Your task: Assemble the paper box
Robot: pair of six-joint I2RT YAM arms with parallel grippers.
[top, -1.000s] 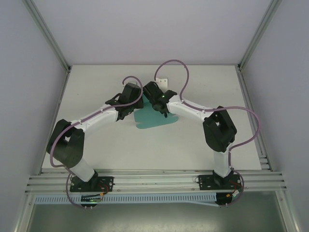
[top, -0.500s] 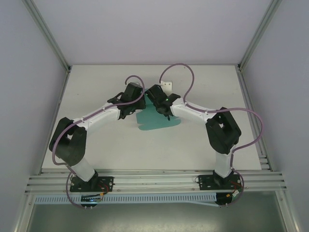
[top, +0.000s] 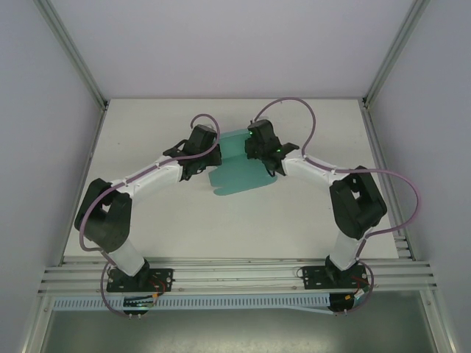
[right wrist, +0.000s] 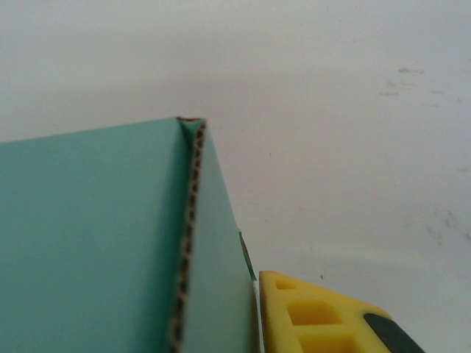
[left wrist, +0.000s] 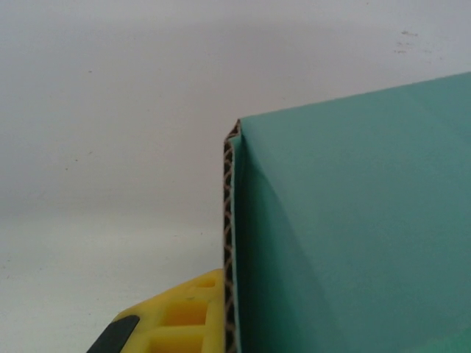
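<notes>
The paper box (top: 239, 176) lies mid-worktop (top: 140, 140) as a teal sheet between the 2 arms. Its near part is flat with a wavy front edge, and its far part stands up between the tools.

Half a second ago the right tool (top: 260, 145) hung over the middle of the sheet and hid much of it. It has since swung out to the right and a little farther back, and the right arm's elbow has shifted right with it. The raised back part of the sheet is now uncovered. The left tool (top: 200, 152) sits at the sheet's left edge, about where it was, and the sheet itself has hardly moved.

In the left wrist view a teal wall (left wrist: 353, 235) rises with its ridged brown cut edge facing the camera. 1 yellow finger (left wrist: 180, 323) sits just left of that edge. In the right wrist view the same is mirrored, with the teal wall (right wrist: 88, 243) to the left and 1 yellow finger (right wrist: 316, 316) just right of it.

The second finger of each tool is hidden behind the sheet, so I cannot tell how far either tool is spread or whether it is clamping the wall.
</notes>
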